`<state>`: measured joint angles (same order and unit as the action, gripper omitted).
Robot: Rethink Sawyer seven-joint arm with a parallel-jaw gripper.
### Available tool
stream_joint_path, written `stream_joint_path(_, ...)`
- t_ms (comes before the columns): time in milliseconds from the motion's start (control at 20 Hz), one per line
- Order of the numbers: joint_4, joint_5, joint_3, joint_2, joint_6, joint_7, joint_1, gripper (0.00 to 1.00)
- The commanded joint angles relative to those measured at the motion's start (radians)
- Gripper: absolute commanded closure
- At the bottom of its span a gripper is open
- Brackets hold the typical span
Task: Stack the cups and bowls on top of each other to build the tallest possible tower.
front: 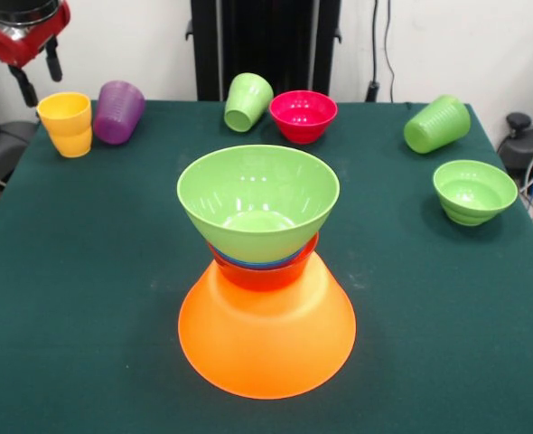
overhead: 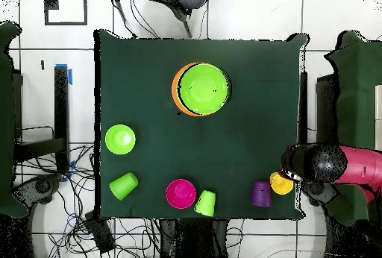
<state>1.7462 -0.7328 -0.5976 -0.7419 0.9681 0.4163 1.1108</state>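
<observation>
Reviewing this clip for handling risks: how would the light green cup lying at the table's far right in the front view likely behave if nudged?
The light green cup lies on its side, so it would probably roll, likely curving since it tapers. Its ribbed wall may aid grip. It looks like thin plastic, so probably light and easily knocked away.

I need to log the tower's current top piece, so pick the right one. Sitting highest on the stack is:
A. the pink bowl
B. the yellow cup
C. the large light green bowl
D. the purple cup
C: the large light green bowl sits open side up at the top of the tower, above the upturned orange bowl; the yellow cup, purple cup and pink bowl all stand apart on the table.
</observation>
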Motion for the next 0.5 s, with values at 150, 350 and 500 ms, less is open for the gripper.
stream_joint_path(150,0.092,-0.104,-0.015,0.022,-0.06,-0.135,0.016,0.0)
stream_joint_path(350,0.076,-0.131,-0.013,0.047,-0.079,-0.125,0.016,0.0)
stream_joint_path(500,0.072,-0.144,-0.018,0.057,-0.084,-0.125,0.02,0.0)
